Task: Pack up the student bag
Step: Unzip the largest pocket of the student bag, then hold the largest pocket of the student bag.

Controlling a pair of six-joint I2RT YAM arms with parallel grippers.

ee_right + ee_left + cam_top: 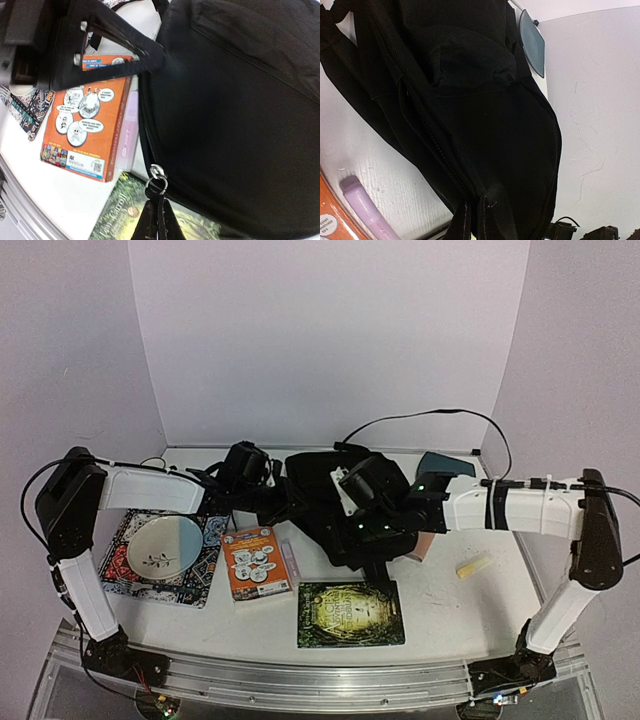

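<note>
1. Nearest me, the green book (pixel 350 613) lies close to the front edge of the bench (pixel 450 600). Its far edge is overlapped by the student bag (pixel 315 485).
2. Left of it lie the orange book (pixel 257 562) and a lilac tube (pixel 290 560), both just beside the bag's left flank. Further left, a plate (pixel 165 545) sits on a patterned mat (pixel 205 562).
3. The bag lies slumped at mid-bench, and I judge its mouth is still zipped.
4. My right tool (pixel 157 200) is pinched narrow on the zipper pull (pixel 157 176). My left tool (pixel 479 202) is clamped tight on bag fabric beside the zip line.
5. Risk: the pinch on the pull is small, so an off-line tug could let the pull slip out.
6. Risk: if the left hold gives, the soft bag would travel with the pull instead of opening. It could then shove the lilac tube and orange book or drag the green book toward the front edge.
7. Open room: bare bench lies to the right front, broken only by a yellow block (pixel 473 565). The left side is crowded.
8. Farthest, a blue-grey tray (pixel 447 464) lies near the back wall (pixel 330 340), leaving little room to move beyond the bag.
</note>
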